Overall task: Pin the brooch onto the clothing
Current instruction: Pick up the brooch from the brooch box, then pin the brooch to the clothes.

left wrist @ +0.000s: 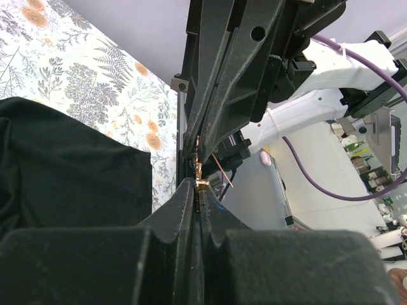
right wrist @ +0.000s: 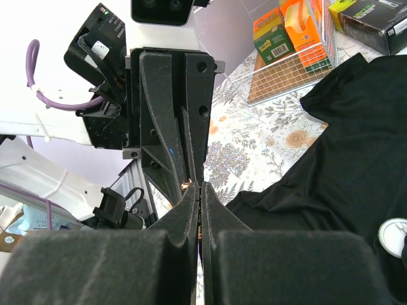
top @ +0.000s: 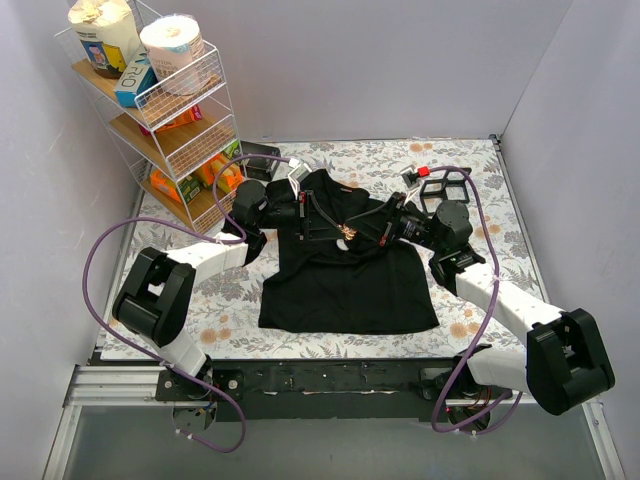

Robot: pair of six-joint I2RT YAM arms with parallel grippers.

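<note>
The black T-shirt (top: 345,285) lies flat on the floral table; it also shows in the left wrist view (left wrist: 63,171) and the right wrist view (right wrist: 343,159). The brooch (top: 346,233) looks like a tiny gold-copper piece, held well above the shirt's upper chest. My left gripper (top: 332,229) comes from the left and my right gripper (top: 358,232) from the right, tip to tip. The left gripper (left wrist: 198,184) is shut on the brooch (left wrist: 201,183), whose thin pin sticks out. The right gripper (right wrist: 201,185) is shut too, with a copper bit of the brooch (right wrist: 186,185) at its tips.
A wire shelf rack (top: 165,110) with boxes and paper rolls stands at the back left. A black box (top: 260,155) lies beside it. Black square frames (top: 447,185) lie at the back right, and a small red thing (top: 424,171) is on the right arm's cable. A small round white thing (right wrist: 393,236) lies on the shirt.
</note>
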